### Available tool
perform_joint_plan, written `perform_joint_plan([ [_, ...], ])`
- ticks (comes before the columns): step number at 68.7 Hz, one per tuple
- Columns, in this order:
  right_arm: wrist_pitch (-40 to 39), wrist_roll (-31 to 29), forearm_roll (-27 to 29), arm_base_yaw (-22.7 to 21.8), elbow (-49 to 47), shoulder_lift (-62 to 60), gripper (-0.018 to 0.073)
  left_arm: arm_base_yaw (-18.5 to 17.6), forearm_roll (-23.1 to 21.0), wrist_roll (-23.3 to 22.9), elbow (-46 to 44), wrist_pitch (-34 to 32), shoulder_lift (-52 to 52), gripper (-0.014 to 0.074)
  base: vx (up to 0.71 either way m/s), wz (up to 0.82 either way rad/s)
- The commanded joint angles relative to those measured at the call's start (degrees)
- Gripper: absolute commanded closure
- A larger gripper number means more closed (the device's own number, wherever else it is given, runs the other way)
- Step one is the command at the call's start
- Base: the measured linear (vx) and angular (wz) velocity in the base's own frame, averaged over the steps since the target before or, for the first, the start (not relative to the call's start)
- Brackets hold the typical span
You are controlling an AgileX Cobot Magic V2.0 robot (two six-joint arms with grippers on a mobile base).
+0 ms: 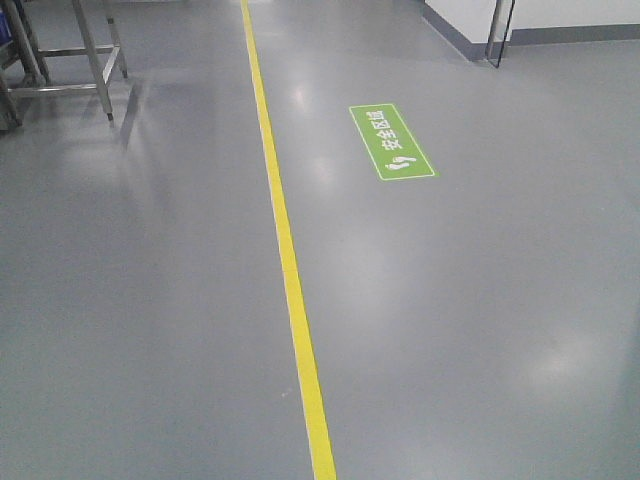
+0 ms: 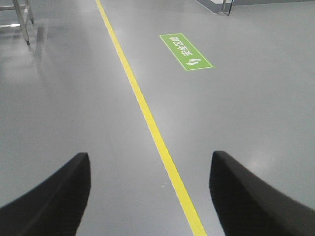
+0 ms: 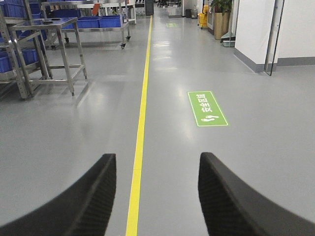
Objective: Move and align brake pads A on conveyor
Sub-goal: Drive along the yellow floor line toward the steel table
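The brake pads A and the conveyor are out of view in all three views. My left gripper [image 2: 150, 162] is open, its two black fingers wide apart above bare grey floor, nothing between them. My right gripper [image 3: 157, 162] is open too, empty, its fingers straddling the yellow floor line [image 3: 140, 132]. Neither gripper shows in the front view.
Smooth grey floor with a yellow line [image 1: 290, 270] and a green safety sign [image 1: 392, 142]. A steel frame table [image 1: 70, 60] stands at the far left. Steel racks with blue bins [image 3: 98, 22] line the left side down the aisle. A white wall [image 3: 256, 29] stands at right.
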Motion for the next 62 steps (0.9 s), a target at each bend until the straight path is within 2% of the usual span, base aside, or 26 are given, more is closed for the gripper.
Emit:
perform_joint_plan([
  [1, -3.98, -0.47, -0.65, -0.01, -1.43, 0.90, 0.0199, -0.40, -0.58, -0.24, -1.55, -4.26, 0.64, 0.0094, 0.30, -0.01],
  [25, -3.98, -0.47, -0.65, -0.01, -1.43, 0.90, 0.0199, -0.40, -0.58, -0.24, -1.55, -4.26, 0.64, 0.0094, 0.39, 0.21],
  [47, -3.98, -0.47, -0.65, -0.01, -1.43, 0.90, 0.0199, -0.40, -0.58, -0.24, -1.55, -4.26, 0.64, 0.0094, 0.51, 0.28],
  [62, -3.98, -0.47, -0.65, -0.01, -1.43, 0.90, 0.0199, -0.40, -0.58, -0.24, -1.55, -4.26, 0.64, 0.0094, 0.56, 0.04],
])
